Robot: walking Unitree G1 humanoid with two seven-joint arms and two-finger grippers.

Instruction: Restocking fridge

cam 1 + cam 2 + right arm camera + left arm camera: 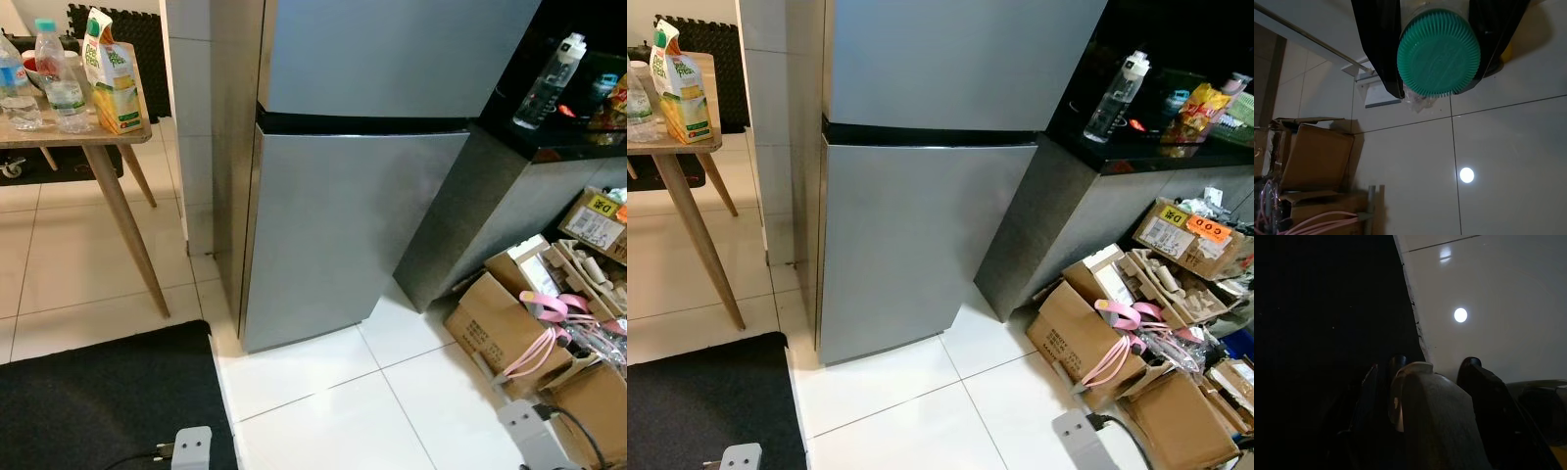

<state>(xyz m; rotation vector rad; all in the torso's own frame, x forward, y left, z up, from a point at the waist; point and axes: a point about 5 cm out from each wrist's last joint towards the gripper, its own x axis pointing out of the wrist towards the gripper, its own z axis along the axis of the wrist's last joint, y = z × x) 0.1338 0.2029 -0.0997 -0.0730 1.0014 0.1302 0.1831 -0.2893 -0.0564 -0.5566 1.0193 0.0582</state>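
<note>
The right end effector (1437,46) grips a bottle with a green cap (1439,53), hanging over white floor tiles in front of the closed fridge (343,225). The left end effector (1432,369) holds a greyish object by the black mat (98,401). Left of the fridge, a juice carton (110,73) stands on the surface (73,132).

black mat (98,401) | cardboard boxes (500,323) | pink cables (549,338)

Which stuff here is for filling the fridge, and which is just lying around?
For the job:
- tall silver fridge, doors shut
- green-capped clear bottle held in the right claw
- juice carton and water bottles on the wooden table

Just lying about:
- cardboard boxes
- pink cables
- black mat
</note>
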